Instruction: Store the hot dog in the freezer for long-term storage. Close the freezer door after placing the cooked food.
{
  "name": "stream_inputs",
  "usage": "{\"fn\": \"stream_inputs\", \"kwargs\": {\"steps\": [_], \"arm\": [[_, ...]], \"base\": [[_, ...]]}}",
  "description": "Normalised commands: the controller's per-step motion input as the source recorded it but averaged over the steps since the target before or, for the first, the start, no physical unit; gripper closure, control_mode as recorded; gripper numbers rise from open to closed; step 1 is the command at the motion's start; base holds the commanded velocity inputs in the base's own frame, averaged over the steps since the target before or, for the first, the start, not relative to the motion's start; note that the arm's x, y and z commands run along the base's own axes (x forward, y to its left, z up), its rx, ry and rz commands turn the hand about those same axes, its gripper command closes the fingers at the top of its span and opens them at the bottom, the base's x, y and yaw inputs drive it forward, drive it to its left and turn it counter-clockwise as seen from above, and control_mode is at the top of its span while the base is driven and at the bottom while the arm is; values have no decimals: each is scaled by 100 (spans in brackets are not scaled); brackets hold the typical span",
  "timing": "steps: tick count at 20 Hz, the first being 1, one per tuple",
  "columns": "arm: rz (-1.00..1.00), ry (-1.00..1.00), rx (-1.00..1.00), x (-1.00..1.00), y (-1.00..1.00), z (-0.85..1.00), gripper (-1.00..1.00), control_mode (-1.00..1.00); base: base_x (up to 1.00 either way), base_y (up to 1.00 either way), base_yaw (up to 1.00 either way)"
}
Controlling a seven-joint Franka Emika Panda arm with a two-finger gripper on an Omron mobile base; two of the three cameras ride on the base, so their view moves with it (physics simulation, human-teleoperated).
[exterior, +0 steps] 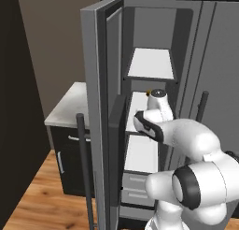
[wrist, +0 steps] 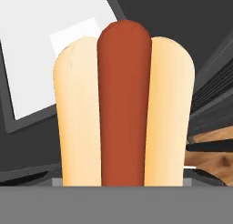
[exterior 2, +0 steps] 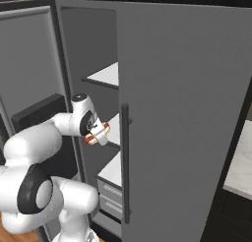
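Hot dog at the freezer mouth

The fingers (exterior 2: 98,136) clamp the hot dog (exterior 2: 97,133), its long axis lying across the way they point.

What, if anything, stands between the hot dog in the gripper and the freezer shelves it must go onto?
Nothing visible does. The freezer door is swung open, and the gripper, shut on the hot dog, is at the freezer opening beside the white middle shelf, whose visible surface looks bare.
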Motion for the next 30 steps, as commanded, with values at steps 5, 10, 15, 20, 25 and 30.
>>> {"fn": "stream_inputs", "kwargs": {"steps": [5, 10, 15, 20, 25, 30], "arm": [[-6, 0, 0, 61, -5, -24, 100, -100], [-4, 0, 0, 49, -12, -33, 100, -100], [-1, 0, 0, 58, -21, -15, 100, -100], [0, 4, 0, 60, -21, -14, 100, -100], [0, 3, 0, 59, -11, -25, 100, -100], [0, 3, 0, 56, -9, -29, 100, -100]], "base": [[0, 0, 0], [0, 0, 0], [0, 0, 0], [0, 0, 0], [0, 0, 0], [0, 0, 0]]}}
